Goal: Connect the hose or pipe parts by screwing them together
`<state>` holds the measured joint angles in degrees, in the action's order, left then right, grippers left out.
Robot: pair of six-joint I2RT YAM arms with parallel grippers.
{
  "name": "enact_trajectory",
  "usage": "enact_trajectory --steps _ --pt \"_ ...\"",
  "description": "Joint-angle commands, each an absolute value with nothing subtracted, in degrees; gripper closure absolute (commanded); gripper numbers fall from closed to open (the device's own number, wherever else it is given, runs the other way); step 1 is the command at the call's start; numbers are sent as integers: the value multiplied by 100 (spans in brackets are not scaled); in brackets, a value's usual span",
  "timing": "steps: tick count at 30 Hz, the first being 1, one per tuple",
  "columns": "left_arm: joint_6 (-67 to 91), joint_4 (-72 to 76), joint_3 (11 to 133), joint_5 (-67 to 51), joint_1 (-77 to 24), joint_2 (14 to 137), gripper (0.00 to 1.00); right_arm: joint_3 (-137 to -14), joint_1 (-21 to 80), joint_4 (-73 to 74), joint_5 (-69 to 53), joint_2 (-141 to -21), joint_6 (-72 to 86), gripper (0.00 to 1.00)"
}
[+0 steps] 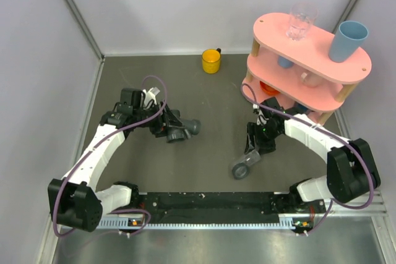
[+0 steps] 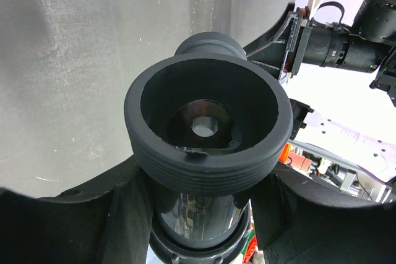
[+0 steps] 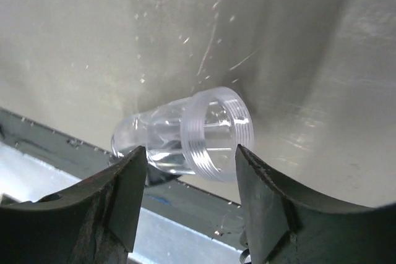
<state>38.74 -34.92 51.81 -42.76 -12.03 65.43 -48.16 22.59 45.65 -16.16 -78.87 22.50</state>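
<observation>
Looking at the clear piece (image 3: pixel 185 140): it's lying on its side on the table (image 1: pixel 216 100), long axis slanted, with the threaded open end aimed away from the black rail (image 1: pixel 210 202) just beside it. The right gripper (image 3: pixel 192 165) has its fingers apart, one on each side of it; can't tell if they're touching. The T-fitting (image 2: pixel 207 128) is clamped in the left gripper (image 1: pixel 167 127), wide threaded mouth facing its wrist cam. Bare table between the arms, pink shelf (image 1: pixel 309 66) close behind the right one.
</observation>
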Motion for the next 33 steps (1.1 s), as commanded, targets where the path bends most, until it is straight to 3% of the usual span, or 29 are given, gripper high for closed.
enact_trajectory --steps 1,3,13,20,26,33 --pt "3788 -3428 5115 -4307 -1169 6477 100 -4571 2224 4017 -2732 -7743 2259 44" --pt "3779 -3428 5115 -4324 -1169 6495 100 -4448 2224 3947 -2891 -7813 2259 50" --pt "3735 -3437 5159 -4412 -1160 6592 100 -3947 2215 3191 -4349 -8095 2259 59" --pt "3735 -3489 5177 -4377 -1002 6671 100 -3788 2224 2050 -4895 -7920 3283 99" --pt "3718 -3542 5264 -4298 -431 7004 100 -3674 2311 -287 -4387 -7419 5164 100" --pt "3674 -3551 5388 -4289 -413 7207 100 -2849 2566 -2451 -2053 -6584 6354 100"
